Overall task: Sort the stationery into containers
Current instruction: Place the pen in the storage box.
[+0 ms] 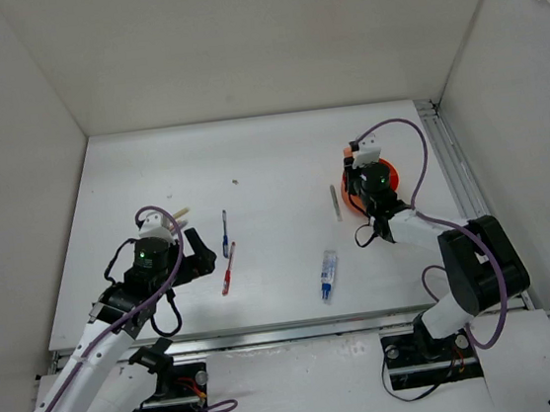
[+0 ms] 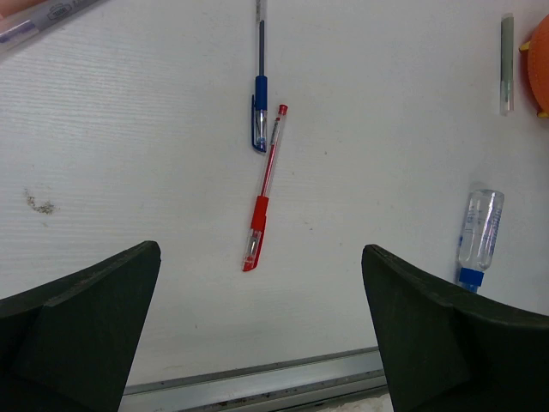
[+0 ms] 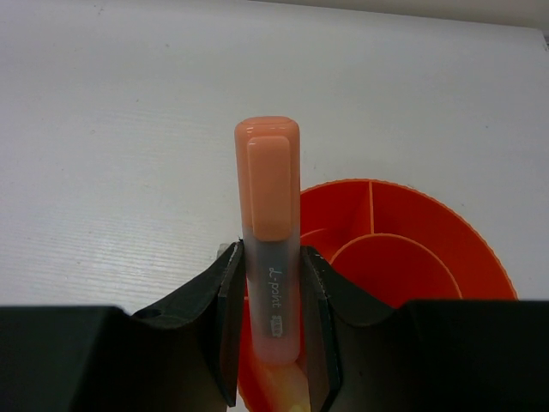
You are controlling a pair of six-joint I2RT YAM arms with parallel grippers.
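Note:
My right gripper (image 3: 270,318) is shut on an orange marker (image 3: 268,215), which stands upright at the left rim of the round orange cup (image 3: 412,249) with inner dividers. Something yellow-orange (image 3: 292,396) shows just under the marker. From above, the right gripper (image 1: 358,165) covers most of the cup (image 1: 388,178). My left gripper (image 2: 260,279) is open and holds nothing, hovering near the table's front edge. Ahead of it lie a red pen (image 2: 262,193), a blue pen (image 2: 259,112), a blue-capped clear bottle (image 2: 479,236) and a grey pen (image 2: 507,64).
A wooden stick (image 1: 179,214) lies beside the left arm. A greyish pen (image 2: 43,21) shows at the top left of the left wrist view. A metal rail (image 2: 257,378) runs along the front table edge. White walls enclose the table on three sides.

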